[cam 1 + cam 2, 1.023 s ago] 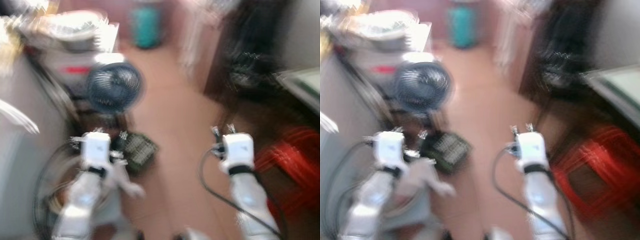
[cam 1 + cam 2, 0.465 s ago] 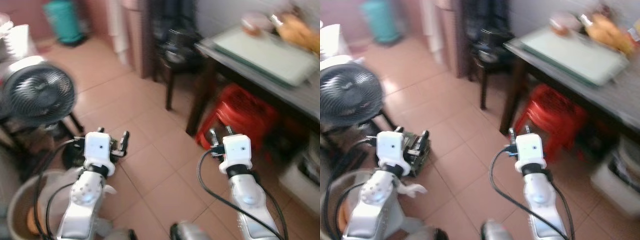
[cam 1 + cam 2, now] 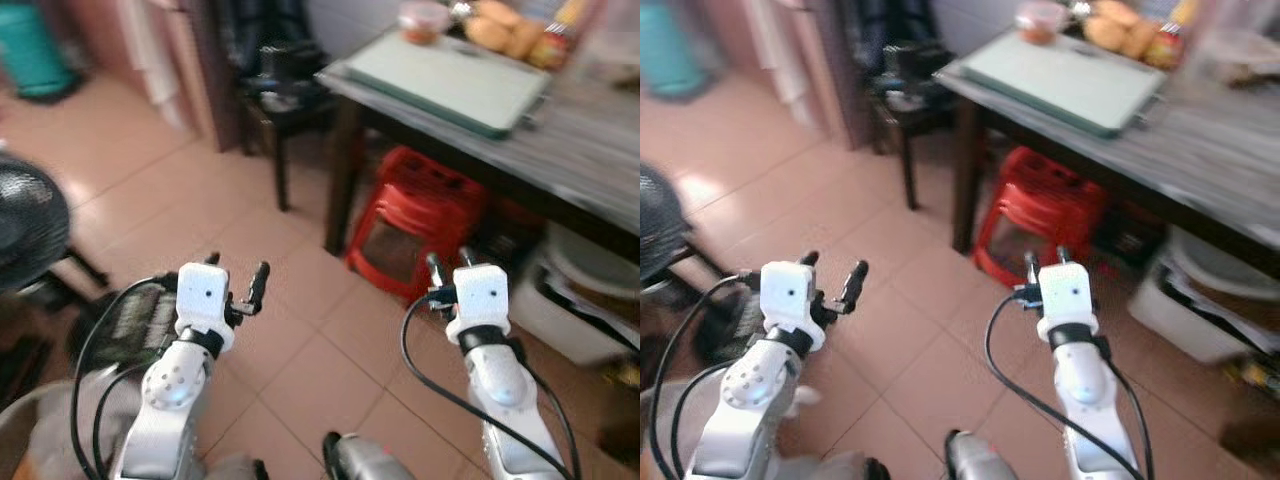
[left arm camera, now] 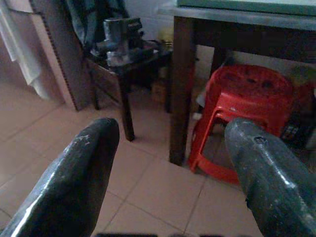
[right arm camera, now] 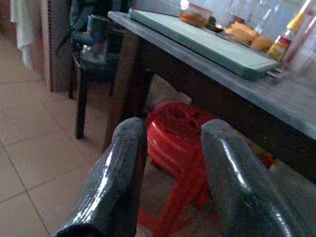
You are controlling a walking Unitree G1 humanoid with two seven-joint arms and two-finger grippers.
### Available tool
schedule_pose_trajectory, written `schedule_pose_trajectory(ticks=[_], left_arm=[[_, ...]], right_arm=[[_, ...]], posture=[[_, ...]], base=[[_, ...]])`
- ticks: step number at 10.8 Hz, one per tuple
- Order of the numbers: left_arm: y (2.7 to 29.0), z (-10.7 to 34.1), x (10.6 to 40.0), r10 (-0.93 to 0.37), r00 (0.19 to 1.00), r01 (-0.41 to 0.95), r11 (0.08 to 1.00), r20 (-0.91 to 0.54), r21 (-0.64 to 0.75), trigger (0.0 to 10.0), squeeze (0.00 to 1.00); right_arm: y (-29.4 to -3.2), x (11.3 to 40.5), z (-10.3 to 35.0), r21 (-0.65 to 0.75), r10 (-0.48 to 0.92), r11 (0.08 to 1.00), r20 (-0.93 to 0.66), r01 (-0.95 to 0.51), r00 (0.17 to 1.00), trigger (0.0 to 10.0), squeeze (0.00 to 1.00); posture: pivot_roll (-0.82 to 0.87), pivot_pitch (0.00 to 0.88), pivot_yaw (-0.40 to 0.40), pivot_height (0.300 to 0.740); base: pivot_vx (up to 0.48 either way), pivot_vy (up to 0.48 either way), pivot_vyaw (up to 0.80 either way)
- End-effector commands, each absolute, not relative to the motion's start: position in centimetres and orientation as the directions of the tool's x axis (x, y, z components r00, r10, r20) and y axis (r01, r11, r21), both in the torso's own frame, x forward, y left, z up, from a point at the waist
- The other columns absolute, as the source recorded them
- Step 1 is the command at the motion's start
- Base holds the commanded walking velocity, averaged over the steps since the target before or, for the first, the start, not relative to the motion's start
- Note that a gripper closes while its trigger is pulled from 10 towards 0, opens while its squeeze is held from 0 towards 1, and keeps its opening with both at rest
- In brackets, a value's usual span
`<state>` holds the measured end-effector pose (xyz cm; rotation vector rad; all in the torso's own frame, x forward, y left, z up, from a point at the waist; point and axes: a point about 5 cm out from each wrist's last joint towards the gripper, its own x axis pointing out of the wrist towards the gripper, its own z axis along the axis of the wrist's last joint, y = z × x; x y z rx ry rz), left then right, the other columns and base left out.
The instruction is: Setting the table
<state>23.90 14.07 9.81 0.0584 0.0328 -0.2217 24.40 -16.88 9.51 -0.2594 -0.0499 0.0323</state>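
Both hands are empty: the left hand (image 3: 236, 282) gapes wide, the right hand (image 3: 1044, 262) is slightly parted. The desk (image 3: 560, 130) stands ahead to the right, a green board (image 3: 445, 78) on it, a red stool (image 3: 415, 220) beneath. Best to approach squarely, keeping clear of the stool.

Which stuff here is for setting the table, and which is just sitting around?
For the job:
table
green board on it
jar, bread and bottle at the back
left gripper, right gripper, both holding nothing

Just sitting around:
red stool under the table
fan
dark chair
white tub
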Motion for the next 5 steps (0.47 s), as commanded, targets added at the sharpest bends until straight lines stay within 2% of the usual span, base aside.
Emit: schedule_pose_trajectory(ticks=[1, 2, 3, 4, 5], left_arm=[[14.06, 10.04, 23.70, -0.229, 0.973, 0.230, 0.972, -0.028, 0.053, 10.0, 0.00], [14.13, 10.14, 23.66, -0.228, 0.973, 0.229, 0.972, -0.025, 0.055, 10.0, 0.00], [14.19, 10.17, 23.59, -0.224, 0.974, 0.225, 0.973, -0.024, 0.050, 10.0, 0.00], [14.25, 10.08, 23.50, -0.220, 0.975, 0.221, 0.974, -0.027, 0.043, 10.0, 0.00], [14.29, 10.05, 23.39, -0.213, 0.977, 0.214, 0.976, -0.030, 0.029, 10.0, 0.00]], right_arm=[[-16.61, 24.27, 9.71, -0.259, 0.048, 0.965, 0.044, -0.035, 0.998, 10.0, 0.00], [-16.55, 24.20, 9.68, -0.257, 0.053, 0.966, 0.042, -0.041, 0.998, 10.0, 0.00], [-16.57, 24.25, 9.65, -0.258, 0.060, 0.965, 0.038, -0.049, 0.997, 10.0, 0.00], [-16.25, 24.26, 9.82, -0.278, 0.102, 0.957, 0.043, -0.086, 0.994, 10.0, 0.00], [-16.11, 24.14, 9.78, -0.271, 0.101, 0.959, 0.040, -0.087, 0.994, 10.0, 0.00]], posture=[[-0.03, 0.139, 0.018, 0.740], [-0.03, 0.141, 0.016, 0.740], [-0.03, 0.143, 0.014, 0.740], [-0.03, 0.145, 0.011, 0.740], [-0.02, 0.148, 0.011, 0.740]], base=[[0.000, 0.000, -0.80], [0.000, 0.000, -0.80], [0.000, -0.244, -0.80], [0.000, -0.472, -0.80], [0.000, 0.000, -0.80]])
